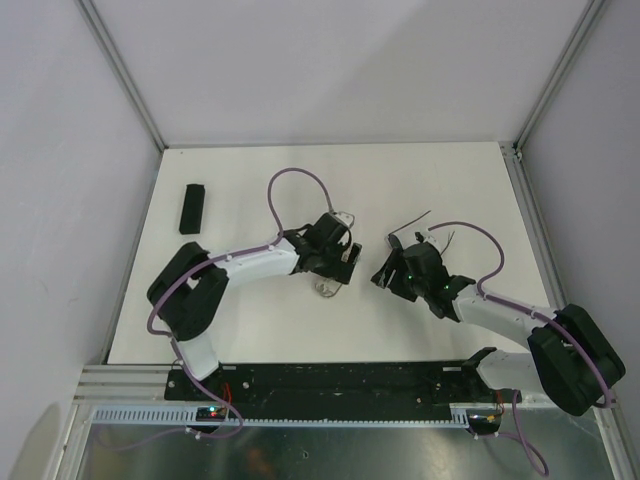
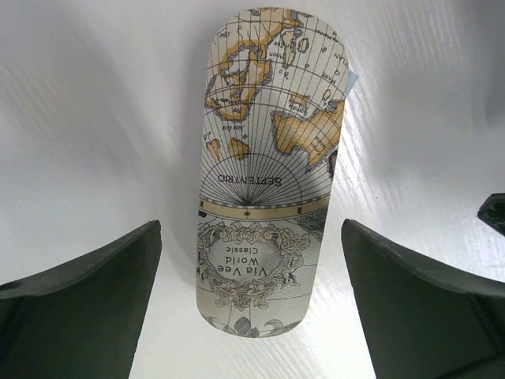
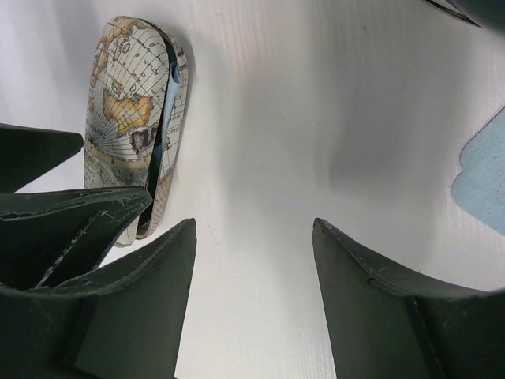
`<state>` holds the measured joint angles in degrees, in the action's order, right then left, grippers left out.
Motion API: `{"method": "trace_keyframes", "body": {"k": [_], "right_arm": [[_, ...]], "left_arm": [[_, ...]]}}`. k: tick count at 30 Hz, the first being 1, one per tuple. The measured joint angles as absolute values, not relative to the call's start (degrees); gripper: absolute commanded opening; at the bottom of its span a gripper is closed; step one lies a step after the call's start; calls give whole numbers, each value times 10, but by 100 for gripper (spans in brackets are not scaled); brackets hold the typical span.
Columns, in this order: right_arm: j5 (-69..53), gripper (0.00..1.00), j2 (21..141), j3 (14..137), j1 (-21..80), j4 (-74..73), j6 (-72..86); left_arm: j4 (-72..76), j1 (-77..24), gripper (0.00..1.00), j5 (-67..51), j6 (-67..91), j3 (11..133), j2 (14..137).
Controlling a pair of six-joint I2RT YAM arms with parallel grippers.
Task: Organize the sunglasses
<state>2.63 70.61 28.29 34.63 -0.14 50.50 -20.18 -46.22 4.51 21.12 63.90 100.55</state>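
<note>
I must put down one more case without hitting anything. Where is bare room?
Bare: the far strip of the table behind both arms, and the near strip between the arm bases. Crowded: the centre, where the left gripper, the right gripper and the map-print case sit close; the black case takes the far-left.

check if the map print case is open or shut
Ajar, not fully shut: the map print case shows a gap with blue lining between its halves in the right wrist view.
</note>
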Motion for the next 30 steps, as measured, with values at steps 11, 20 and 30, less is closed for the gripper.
{"method": "trace_keyframes", "body": {"k": [11,20,30], "right_arm": [[12,63,707,283,331,-1,498],[6,63,707,283,323,-1,492],[6,63,707,283,321,-2,492]], "left_arm": [[-220,-483,26,94,151,643,928],[-207,-483,2,67,153,668,915],[-168,-487,0,28,186,655,1013]]}}
